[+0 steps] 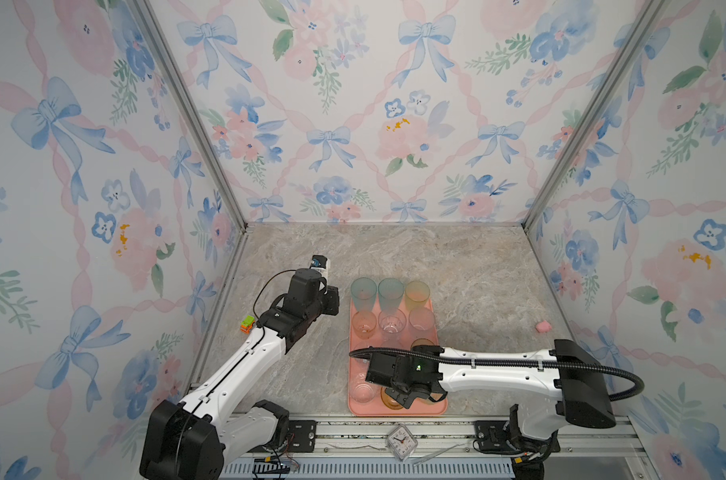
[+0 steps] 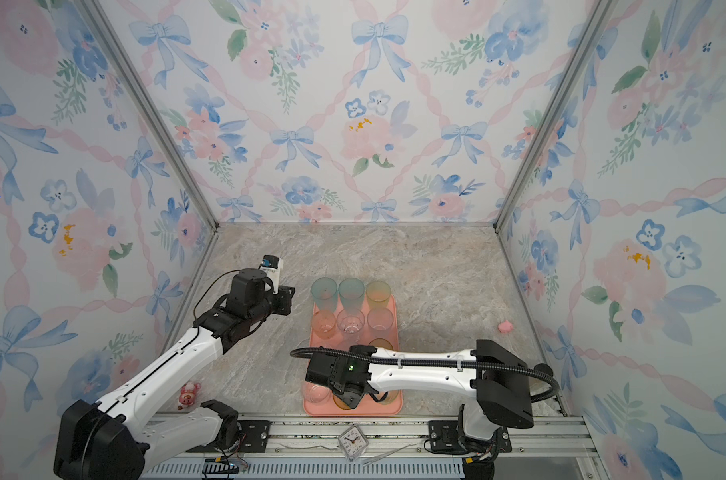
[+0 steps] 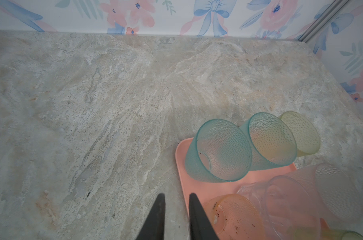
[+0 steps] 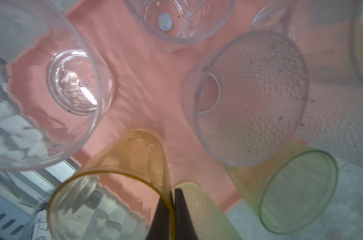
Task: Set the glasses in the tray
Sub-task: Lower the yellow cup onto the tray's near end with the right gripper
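The salmon-pink tray (image 1: 394,411) (image 2: 353,412) lies mid-table with several glasses standing in it. Two teal tumblers (image 1: 363,293) (image 3: 220,149) and a yellow-green one (image 1: 416,293) form its back row. At the tray's near edge my right gripper (image 1: 407,399) (image 4: 172,197) is shut on the wall of an amber glass (image 4: 114,176) (image 2: 342,402), one finger inside the rim and one outside. Clear glasses (image 4: 41,83) and a frosted one (image 4: 253,99) stand close around it. My left gripper (image 3: 176,196) (image 1: 331,301) hovers open and empty beside the tray's back left corner.
A small clock (image 1: 402,441) lies on the front rail. A pink lump (image 1: 543,327) sits at the right wall, a green-orange toy (image 1: 247,324) at the left wall, and a pink figure (image 2: 190,392) near the front left.
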